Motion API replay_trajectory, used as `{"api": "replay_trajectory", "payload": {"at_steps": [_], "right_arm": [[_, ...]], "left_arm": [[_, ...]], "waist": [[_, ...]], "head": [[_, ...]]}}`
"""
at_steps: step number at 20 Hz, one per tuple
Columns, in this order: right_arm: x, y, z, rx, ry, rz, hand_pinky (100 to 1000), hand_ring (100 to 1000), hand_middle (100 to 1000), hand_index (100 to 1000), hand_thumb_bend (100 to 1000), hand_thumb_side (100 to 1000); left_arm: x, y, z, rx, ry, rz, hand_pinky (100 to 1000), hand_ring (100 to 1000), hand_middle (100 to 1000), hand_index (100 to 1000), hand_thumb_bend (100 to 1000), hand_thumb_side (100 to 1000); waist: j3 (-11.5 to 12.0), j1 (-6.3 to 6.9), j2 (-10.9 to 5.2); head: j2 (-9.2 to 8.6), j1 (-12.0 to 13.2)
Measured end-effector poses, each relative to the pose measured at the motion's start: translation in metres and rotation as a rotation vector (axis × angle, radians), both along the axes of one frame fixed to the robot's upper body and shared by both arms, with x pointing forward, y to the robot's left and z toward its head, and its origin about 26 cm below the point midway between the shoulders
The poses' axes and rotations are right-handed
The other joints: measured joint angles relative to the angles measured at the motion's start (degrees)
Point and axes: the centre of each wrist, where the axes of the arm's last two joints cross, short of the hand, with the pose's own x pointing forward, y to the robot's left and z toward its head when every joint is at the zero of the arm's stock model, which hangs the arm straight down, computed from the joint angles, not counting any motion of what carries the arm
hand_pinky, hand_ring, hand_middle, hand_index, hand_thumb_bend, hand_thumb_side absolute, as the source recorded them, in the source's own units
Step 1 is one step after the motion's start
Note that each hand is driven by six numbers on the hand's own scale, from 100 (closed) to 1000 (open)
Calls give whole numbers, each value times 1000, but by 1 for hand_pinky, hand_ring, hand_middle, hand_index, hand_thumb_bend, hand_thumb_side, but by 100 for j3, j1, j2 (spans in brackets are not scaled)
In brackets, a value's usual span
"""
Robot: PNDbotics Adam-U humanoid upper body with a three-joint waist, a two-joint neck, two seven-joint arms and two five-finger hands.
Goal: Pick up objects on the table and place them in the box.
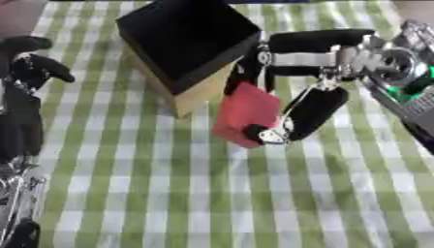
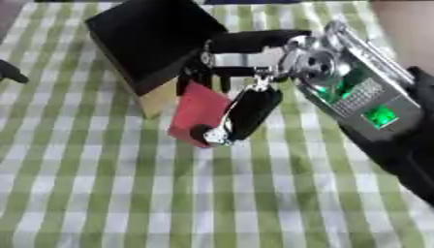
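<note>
The red block (image 1: 246, 114) is pinched in the right hand (image 1: 292, 114), just right of the box (image 1: 186, 43). The left hand (image 1: 25, 72) is kept far left, fingers relaxed.

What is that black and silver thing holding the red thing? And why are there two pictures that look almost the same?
That is a robot's arm, and a person is steering it. The two pictures come from two cameras in the robot's head, like two eyes looking down, so they nearly match.

The right robot hand reaches in from the right side. Its fingers and thumb are curled round a chunky red block, holding it just beside a box with a black inside and tan cardboard walls. The job is to put things in that box, and the red block is not in yet.

Everything sits over a green and white checked tablecloth. The left robot hand, black too, waits at the left edge, holding nothing.
</note>
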Motion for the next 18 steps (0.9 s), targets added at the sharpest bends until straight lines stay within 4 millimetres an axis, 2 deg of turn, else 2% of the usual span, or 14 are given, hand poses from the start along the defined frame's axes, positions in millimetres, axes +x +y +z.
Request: {"api": "replay_trajectory", "payload": {"at_steps": [2, 4, 11, 15, 18], "right_arm": [[4, -1, 4, 9, -13, -16, 618, 718, 498, 624, 100, 100], [8, 2, 18, 35, -58, -35, 620, 718, 502, 625, 100, 100], [26, 23, 63, 114, -197, -138, 625, 722, 498, 628, 100, 100], [41, 30, 76, 173, -232, -201, 627, 722, 495, 630, 100, 100], [54, 34, 79, 217, -246, -244, 631, 724, 494, 631, 100, 100]], "left_arm": [[0, -1, 0, 2, -2, -3, 486, 510, 627, 674, 100, 751], [0, -1, 1, 4, -3, -9, 486, 511, 628, 674, 100, 751], [3, -3, 7, 16, -23, -24, 485, 511, 629, 674, 100, 755], [3, -4, 9, 21, -28, -34, 485, 511, 630, 674, 100, 757], [4, -6, 11, 28, -34, -44, 484, 511, 630, 673, 100, 759]], "waist": [[74, -17, 0], [136, -70, 10], [263, -170, 202], [370, -221, 274], [454, -258, 338]], "head": [[-31, -48], [-94, -107], [-364, -262], [-470, -363], [-513, -460]]}}
